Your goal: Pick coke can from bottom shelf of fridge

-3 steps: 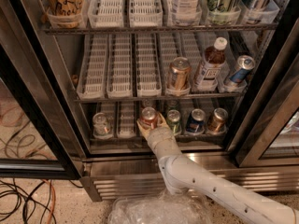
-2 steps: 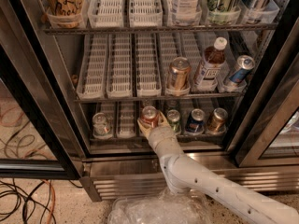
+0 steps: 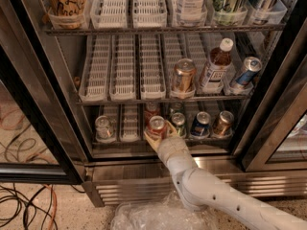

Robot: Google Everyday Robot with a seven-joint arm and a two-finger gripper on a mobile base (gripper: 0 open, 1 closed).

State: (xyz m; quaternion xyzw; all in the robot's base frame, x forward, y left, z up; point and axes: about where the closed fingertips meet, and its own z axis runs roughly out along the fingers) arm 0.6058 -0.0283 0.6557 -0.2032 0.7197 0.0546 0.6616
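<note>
The fridge (image 3: 129, 188) stands open in front of me. On its bottom shelf (image 3: 129, 124) the red coke can (image 3: 157, 125) with a silver top stands at the front of its lane. My gripper (image 3: 159, 131) reaches in from below on a white arm, and its tan fingers (image 3: 171, 127) are closed on either side of the can. A second red can (image 3: 152, 109) shows just behind it in the same lane.
On the bottom shelf are a silver can (image 3: 103, 127) at left and green (image 3: 178, 122), blue (image 3: 200, 123) and bronze (image 3: 223, 122) cans at right. The rack above holds a copper can (image 3: 183, 76) and a brown bottle (image 3: 215, 66). Black door frames flank the opening. A plastic bag (image 3: 153, 217) and cables (image 3: 24, 200) lie on the floor.
The gripper and the coke can have shifted slightly forward and to the right together, and a second red can now shows behind.
</note>
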